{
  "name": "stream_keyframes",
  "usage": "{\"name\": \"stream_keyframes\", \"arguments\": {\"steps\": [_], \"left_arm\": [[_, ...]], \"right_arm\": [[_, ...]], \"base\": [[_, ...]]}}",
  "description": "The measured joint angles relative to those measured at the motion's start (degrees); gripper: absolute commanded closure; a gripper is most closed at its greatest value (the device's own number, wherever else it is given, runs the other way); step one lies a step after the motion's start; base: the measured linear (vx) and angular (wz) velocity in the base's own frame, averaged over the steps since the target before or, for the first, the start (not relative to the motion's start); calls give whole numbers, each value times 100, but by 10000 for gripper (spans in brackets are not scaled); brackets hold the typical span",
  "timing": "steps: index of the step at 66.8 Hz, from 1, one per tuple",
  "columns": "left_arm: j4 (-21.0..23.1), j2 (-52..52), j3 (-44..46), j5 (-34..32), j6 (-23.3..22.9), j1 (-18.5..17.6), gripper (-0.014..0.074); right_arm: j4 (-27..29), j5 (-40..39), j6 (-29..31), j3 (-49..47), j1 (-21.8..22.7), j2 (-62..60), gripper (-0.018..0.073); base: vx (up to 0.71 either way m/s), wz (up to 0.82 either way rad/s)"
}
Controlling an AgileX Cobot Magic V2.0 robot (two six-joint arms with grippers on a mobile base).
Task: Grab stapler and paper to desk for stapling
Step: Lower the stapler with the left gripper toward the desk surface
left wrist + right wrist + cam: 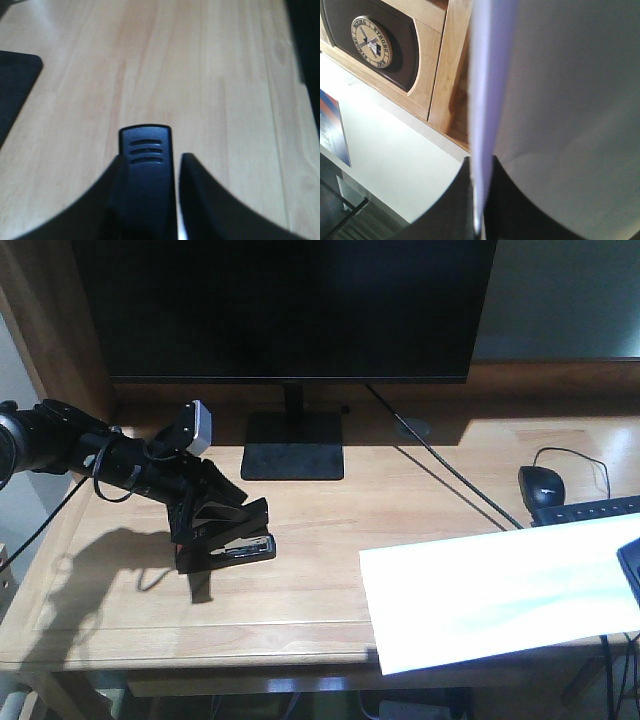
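White paper (pixel 500 590) is filling the near right of the front view. It is stretching well in front of the monitor (pixel 290 300) and off to its right, with its near corner poking past the front edge of the desk (pixel 300 610). Whether the sheet is touching the wood or hanging just above it is not showing clearly. In the right wrist view the paper (pixel 485 100) is showing edge-on. The right gripper (pixel 481 172) is pinching it, its dark fingers (pixel 462 200) pressing against the sheet with no gap.

In front of the monitor and to its left, the left gripper (pixel 215 510) is clamping the stapler (pixel 240 545). The stapler is sitting tilted, its top arm gaping away from its base, and its low end is touching or nearly touching the desk top. A strip of silver is glinting inside it. In the left wrist view the stapler (pixel 146 150) is sticking out between the fingers (pixel 205 200), its ribbed black tip pointing away over bare wood. The left gripper (pixel 150 165) is closing around it.

A black mouse (pixel 541 483) and the end of a keyboard (pixel 590 510) are resting in front of the monitor's right corner, just behind the paper.
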State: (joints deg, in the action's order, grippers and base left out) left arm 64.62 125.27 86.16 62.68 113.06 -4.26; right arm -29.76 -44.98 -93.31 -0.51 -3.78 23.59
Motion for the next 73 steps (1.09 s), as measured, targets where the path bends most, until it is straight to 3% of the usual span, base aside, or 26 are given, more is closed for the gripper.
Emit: {"name": "stream_keyframes", "arguments": {"steps": [1, 15, 73], "left_arm": [[-27, 0, 0, 8, 0, 0, 608], [-244, 0, 0, 23, -247, 0, 604], [-256, 0, 0, -86, -300, -16, 603]], "right_arm": [[0, 0, 0, 0, 0, 0, 565], [0, 0, 0, 0, 0, 0, 565], [0, 0, 0, 0, 0, 0, 565]], "base": [[0, 0], [0, 0], [0, 0]]}}
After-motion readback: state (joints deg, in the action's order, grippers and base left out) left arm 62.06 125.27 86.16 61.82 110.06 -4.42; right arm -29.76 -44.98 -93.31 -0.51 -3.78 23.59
